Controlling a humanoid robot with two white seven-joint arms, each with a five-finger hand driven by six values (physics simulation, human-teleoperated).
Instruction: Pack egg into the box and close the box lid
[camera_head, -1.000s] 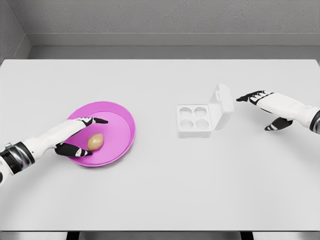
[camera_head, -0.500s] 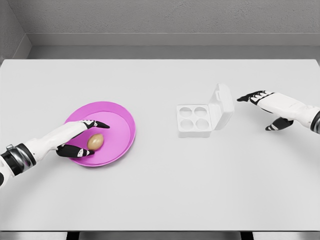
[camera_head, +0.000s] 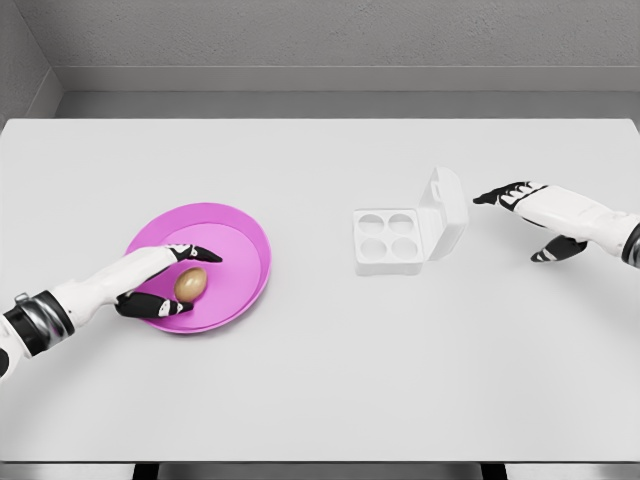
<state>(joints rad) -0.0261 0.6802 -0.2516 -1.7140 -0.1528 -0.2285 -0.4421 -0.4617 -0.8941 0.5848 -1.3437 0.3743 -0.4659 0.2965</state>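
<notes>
The broad, pale grey, matte counter (camera_head: 320, 380) carries everything, and the round magenta plastic plate (camera_head: 235, 235) on it serves here as the landmark. Over the last second that plate has stayed where it was, its load with it, while the left hand (camera_head: 160, 282) has closed in from the plate's near-left rim: its dark-tipped fingers (camera_head: 200, 255) now bracket the small tan oval egg (camera_head: 190, 285), index finger arched just over it and thumb just below. The fingers are curled about the egg but whether they actually press on it cannot be told, so the grasp looks to be forming rather than made; in my judgement the plate's stillness gives no sign that the hand is nudging it, which could roll the egg away before the pinch closes. The egg lies on the plate's floor, left of centre, its only content. Well to the right of the plate stands the small white moulded four-cup egg box (camera_head: 388, 240); all four round cups are empty and its hinged lid (camera_head: 445, 212) stands upright on the far-right side. Beyond the box, farther from the plate, the right hand (camera_head: 530, 215) hovers, fingers relaxed and holding nothing, unchanged.
</notes>
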